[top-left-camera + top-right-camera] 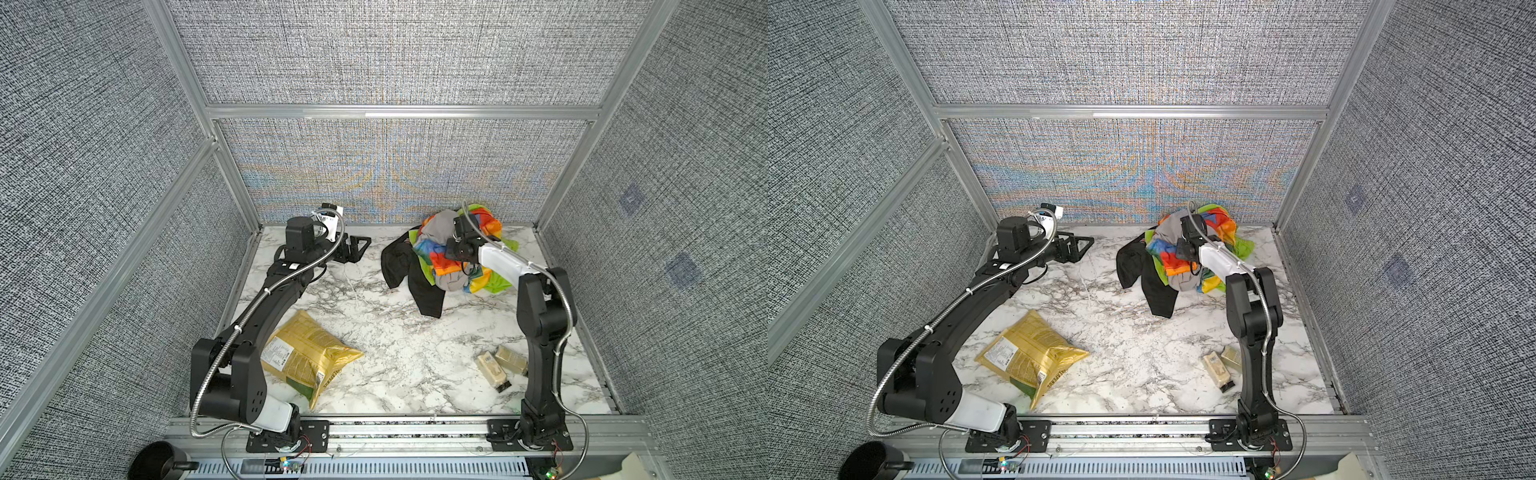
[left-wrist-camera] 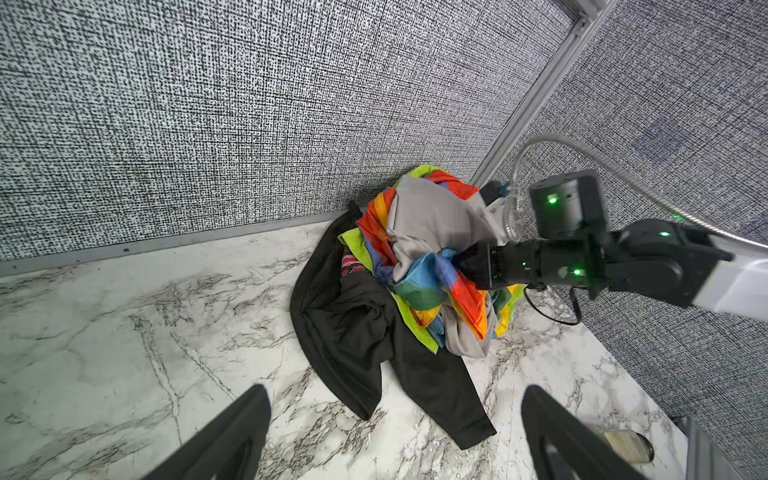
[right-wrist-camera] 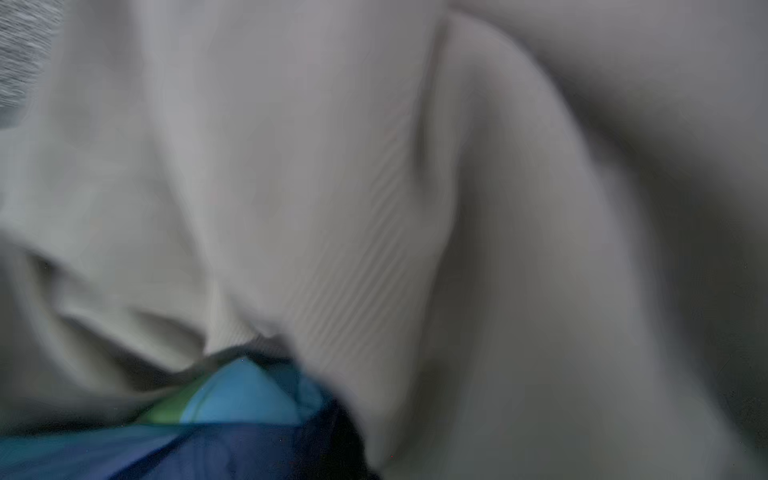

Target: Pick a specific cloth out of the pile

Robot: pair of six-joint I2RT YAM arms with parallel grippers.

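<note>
The pile is heaped at the back right of the marble table: plain grey, rainbow-striped and lime green pieces. The cloth is black and spreads from the pile's left side onto the table; a strip of its red print shows. My right gripper is pushed into the pile. Its fingertips are buried; rainbow folds bunch at its tip and hang from it. Blurred grey fabric fills the right wrist view. My left gripper stands open left of the cloth, holding nothing.
A gold bag lies at the front left beside the left arm. Two small beige bottles lie at the front right by the right arm's base. Fabric walls close in the back and sides.
</note>
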